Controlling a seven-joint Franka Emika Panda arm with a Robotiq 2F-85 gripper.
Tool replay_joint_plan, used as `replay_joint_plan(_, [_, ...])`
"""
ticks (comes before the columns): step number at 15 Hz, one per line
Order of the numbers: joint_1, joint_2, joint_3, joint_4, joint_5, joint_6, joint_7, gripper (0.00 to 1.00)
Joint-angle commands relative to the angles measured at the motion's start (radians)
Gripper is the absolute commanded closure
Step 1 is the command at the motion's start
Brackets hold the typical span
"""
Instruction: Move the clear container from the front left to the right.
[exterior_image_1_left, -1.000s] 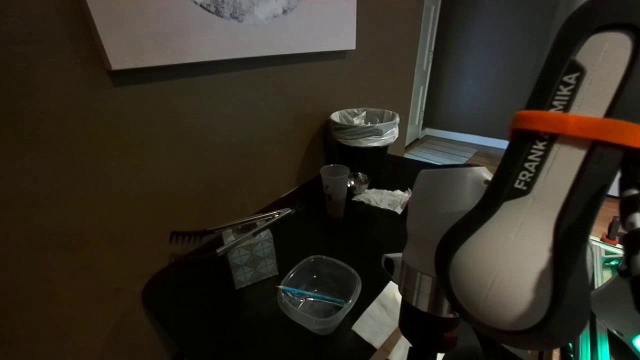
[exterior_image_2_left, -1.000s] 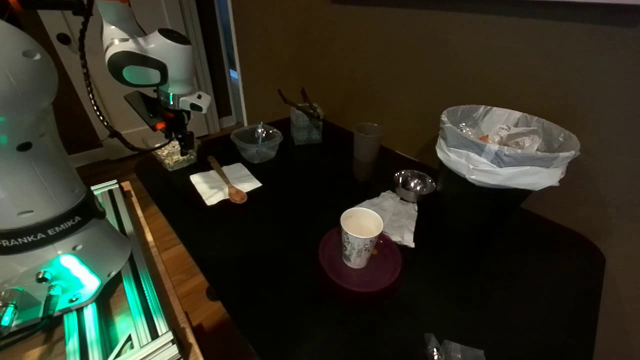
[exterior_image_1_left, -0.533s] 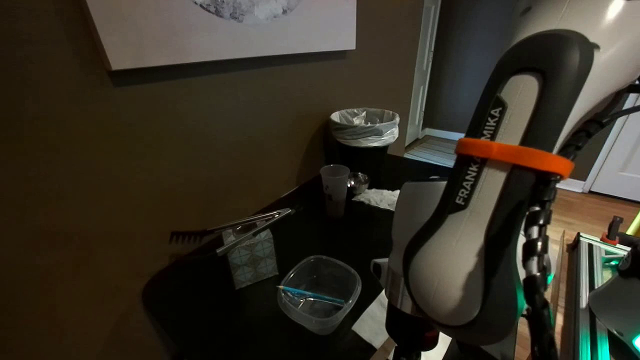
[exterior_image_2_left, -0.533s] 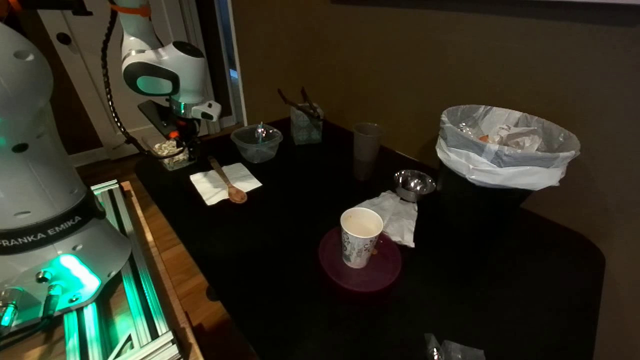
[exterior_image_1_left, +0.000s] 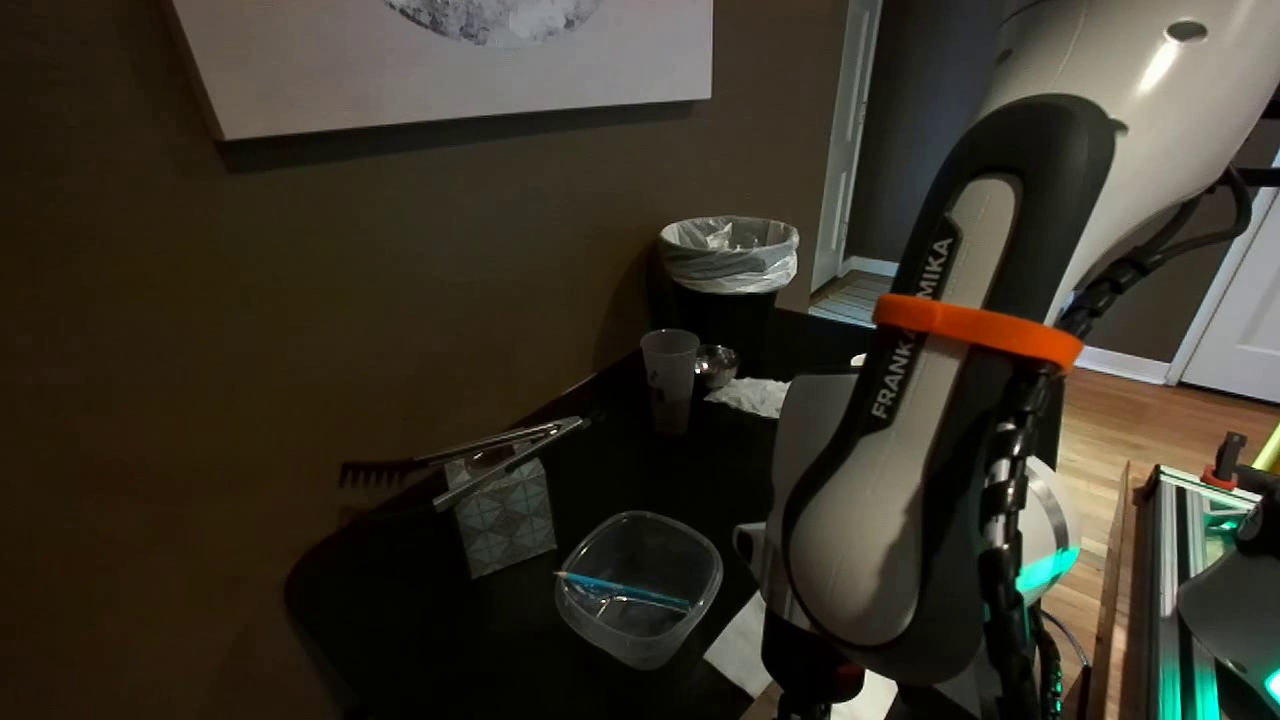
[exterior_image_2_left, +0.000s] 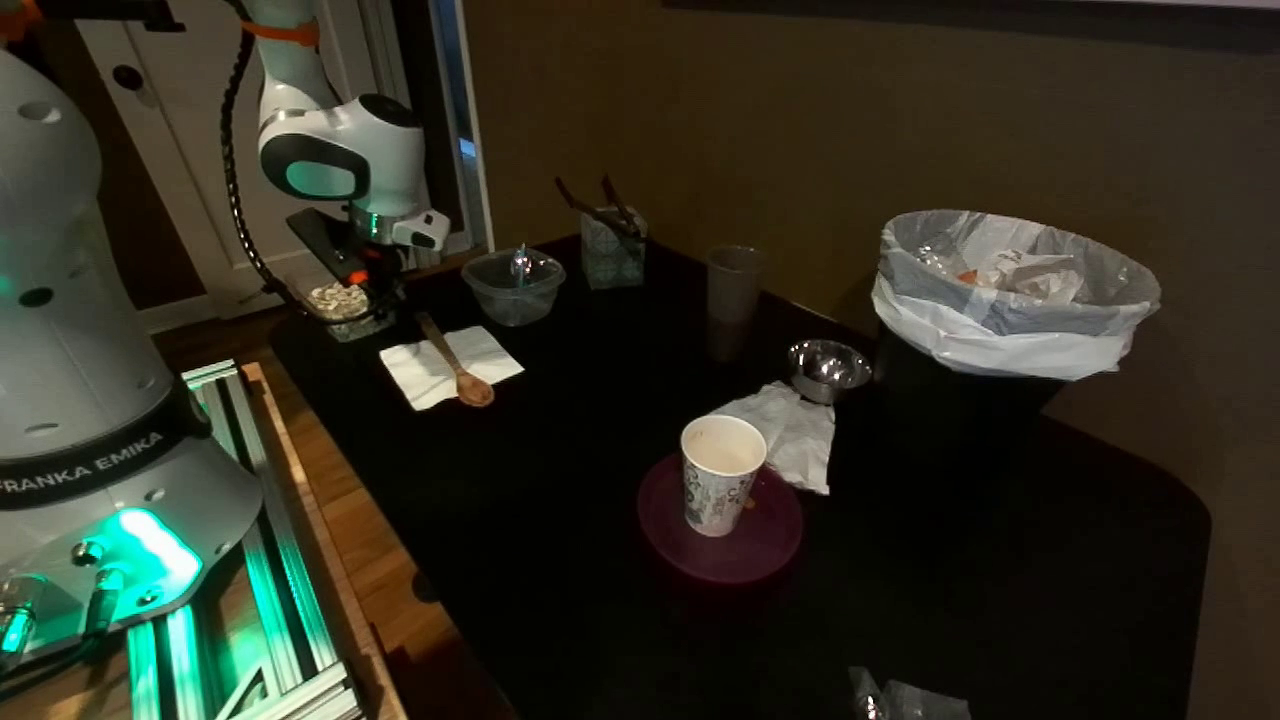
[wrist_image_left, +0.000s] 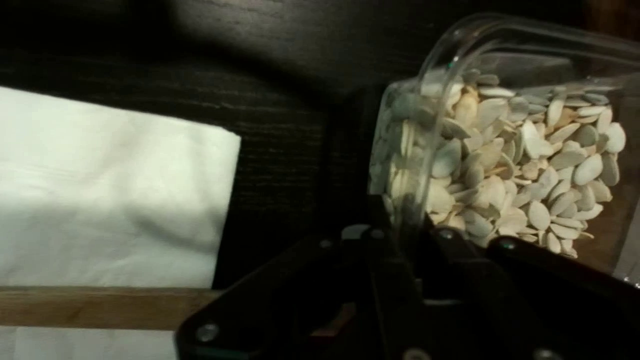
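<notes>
A clear container of pale seeds (wrist_image_left: 505, 165) stands at the table's far left corner in an exterior view, where its seeds (exterior_image_2_left: 338, 300) show behind the cable. My gripper (wrist_image_left: 404, 212) has one finger outside its wall and one inside, and the rim fills the narrow gap, so the jaws look shut on it. Seen from outside, the gripper (exterior_image_2_left: 388, 288) is dark and partly hidden at that container's near side. Another clear container, a squarish tub (exterior_image_1_left: 645, 650) with a blue pencil (exterior_image_1_left: 625, 592) inside, rests farther in; its side (exterior_image_2_left: 515, 300) is apart from the gripper.
Beside the gripper lies a napkin (exterior_image_2_left: 405, 378) under a wooden spoon (exterior_image_2_left: 455, 362). A tissue box (exterior_image_2_left: 612, 258) with tongs, a frosted cup (exterior_image_2_left: 733, 300), a metal bowl (exterior_image_2_left: 828, 372), a paper cup (exterior_image_2_left: 720, 480) on a purple plate (exterior_image_2_left: 665, 535) and a bin (exterior_image_2_left: 1000, 340) stand around.
The arm has come down and shifted slightly toward the napkin. The gripper has lowered to the seed container and its jaws have closed around the rim. The other objects stay put.
</notes>
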Motion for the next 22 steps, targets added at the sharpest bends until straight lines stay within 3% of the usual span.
replay_joint_plan(1, [-0.006, -0.037, -0.002, -0.032, -0.013, -0.02, -0.008, 1.0])
replay_joint_plan(6, [-0.047, -0.155, 0.01, -0.088, 0.005, -0.136, 0.018, 0.99])
replay_joint_plan(9, [-0.12, -0.243, 0.02, -0.102, 0.002, -0.256, 0.067, 0.99])
replay_joint_plan(15, [-0.198, -0.375, -0.089, -0.065, 0.032, -0.487, 0.13, 0.99])
replay_joint_plan(19, [-0.177, -0.366, -0.122, -0.054, 0.0, -0.48, 0.118, 0.96])
replay_joint_plan(22, [-0.201, -0.375, -0.132, -0.017, 0.151, -0.475, 0.072, 0.99])
